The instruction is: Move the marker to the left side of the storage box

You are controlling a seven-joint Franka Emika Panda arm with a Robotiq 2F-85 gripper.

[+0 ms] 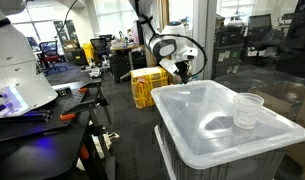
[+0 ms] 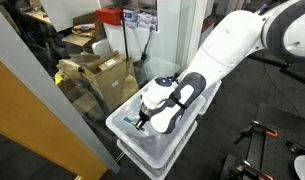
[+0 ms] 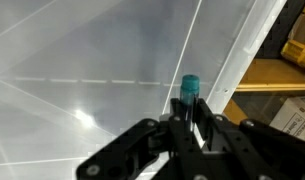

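The claw (image 3: 190,118) is gripping the teal marker (image 3: 190,88), its fingers pinching the pen's lower part while the capped end is sticking out beyond them. Both are hanging over the storage box (image 3: 92,60) lid, close to its rim. A clear cup (image 1: 249,110) is standing on that lid, well apart.

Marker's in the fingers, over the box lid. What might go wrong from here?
1. The marker, pinched by the gripper, hangs near the raised rim of the storage box. Released here, it may roll over the edge toward the yellow crate.
2. The clear cup stands on the lid. A low sweep across may tip it.
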